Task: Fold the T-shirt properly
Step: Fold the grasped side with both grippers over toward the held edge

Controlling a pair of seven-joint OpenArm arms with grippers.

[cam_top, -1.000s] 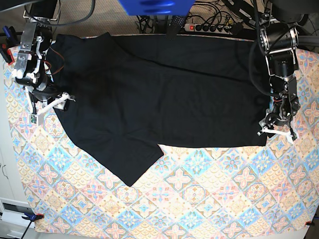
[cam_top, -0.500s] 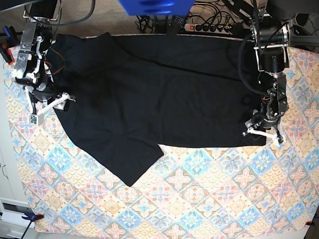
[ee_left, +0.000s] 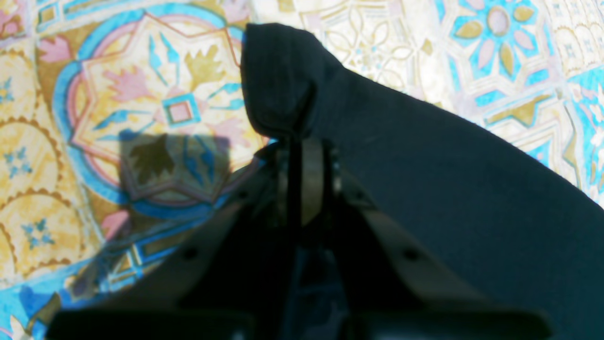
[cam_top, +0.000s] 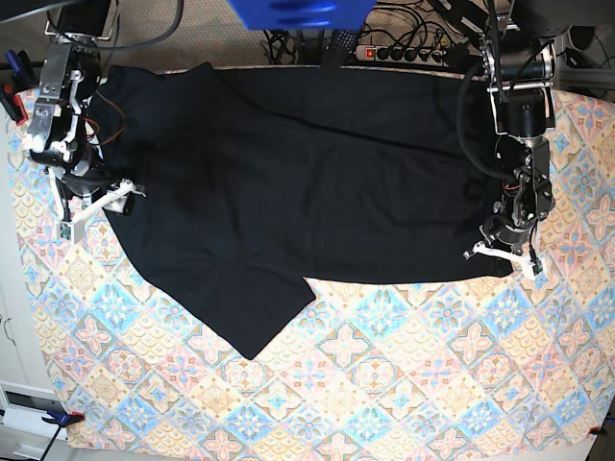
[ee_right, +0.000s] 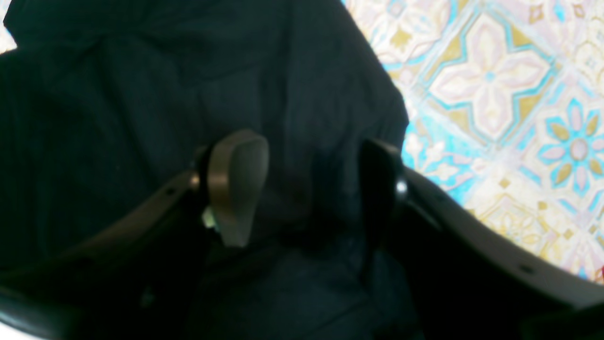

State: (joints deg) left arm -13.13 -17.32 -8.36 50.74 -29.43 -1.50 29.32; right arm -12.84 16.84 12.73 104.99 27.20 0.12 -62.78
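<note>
At the left edge of the base view, the right gripper (cam_top: 96, 202) is parked with its jaws spread over the T-shirt (cam_top: 307, 182), nothing pinched. The black shirt is laid flat across the upper half of the patterned tablecloth (cam_top: 404, 384). Over at the right, the left gripper (cam_top: 504, 254), wide a second ago, has been snapped together on the shirt's corner (ee_left: 278, 80), so a fold can probably be started.

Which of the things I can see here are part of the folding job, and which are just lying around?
In the job:
T-shirt
left gripper, shut on the shirt's edge
right gripper, open over the shirt

Just there:
tablecloth
power strip and cables behind the table
blue object at the top edge
</note>
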